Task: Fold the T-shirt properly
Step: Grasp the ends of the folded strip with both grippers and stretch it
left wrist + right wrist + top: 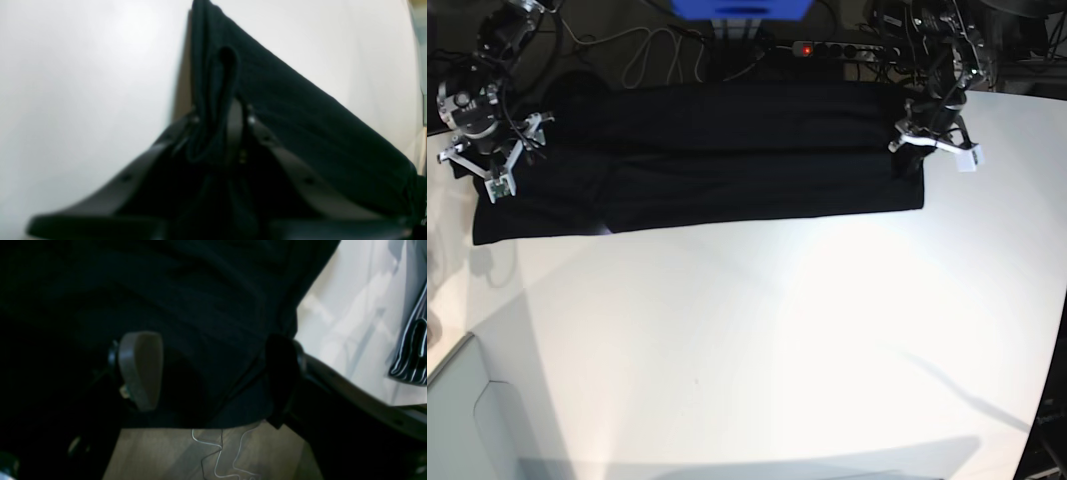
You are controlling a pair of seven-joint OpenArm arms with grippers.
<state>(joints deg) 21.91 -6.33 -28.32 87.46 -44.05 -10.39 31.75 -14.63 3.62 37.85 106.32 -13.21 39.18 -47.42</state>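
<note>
The black T-shirt (707,160) lies as a long folded band across the far side of the white table (777,340). My left gripper (919,150) sits at the band's right end. In the left wrist view, my left gripper (222,120) has its fingers drawn together on a raised fold of the black T-shirt (300,116). My right gripper (499,165) hovers at the band's left end. In the right wrist view, my right gripper (213,373) stands wide open with the T-shirt (200,306) under and between its fingers (141,370).
A power strip (842,48) with a red light, cables and a blue object (742,8) lie behind the table's far edge. Below the shirt's hem, the wooden floor (166,453) shows a thin white wire (218,453). A striped object (412,356) sits at the right.
</note>
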